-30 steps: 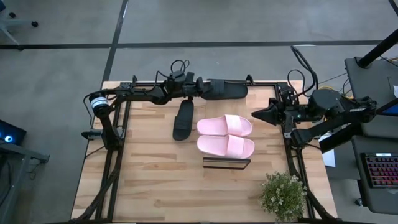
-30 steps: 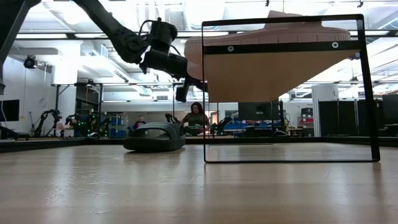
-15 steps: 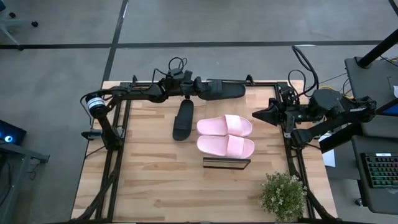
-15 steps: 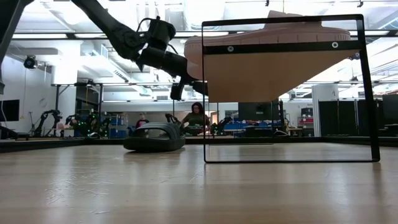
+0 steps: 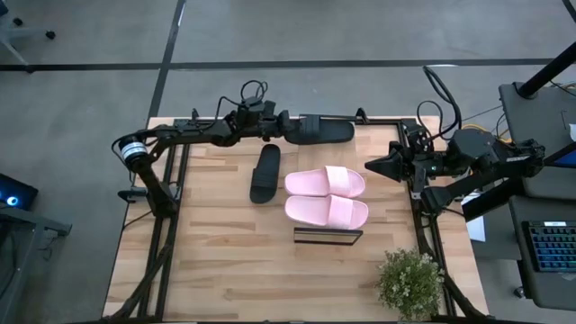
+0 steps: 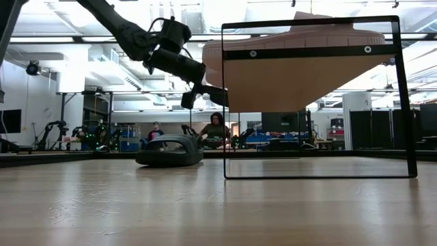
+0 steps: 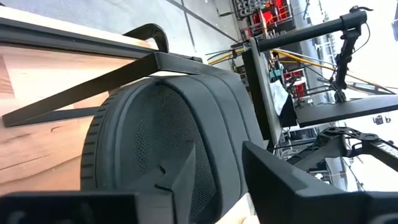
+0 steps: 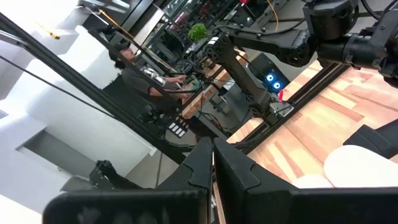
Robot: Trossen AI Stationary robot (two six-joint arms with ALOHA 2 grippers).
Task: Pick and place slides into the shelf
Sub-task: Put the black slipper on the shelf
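On the light-wood plank shelf point(image 5: 300, 185) at the middle of the high view lie two pale pink slide sandals point(image 5: 326, 195), and on the table to its left one black slide sandal point(image 5: 265, 173), with a second black slide sandal point(image 5: 322, 130) at the shelf's upper edge. The left gripper point(image 5: 284, 127) stands at that sandal's toe with fingers parted around it, so this looks like the release; next comes a clean retreat leftward. The right gripper point(image 5: 371, 167) waits shut at the right, a potted green plant point(image 5: 410, 282) sits lower right, and nothing blocks the retreat.
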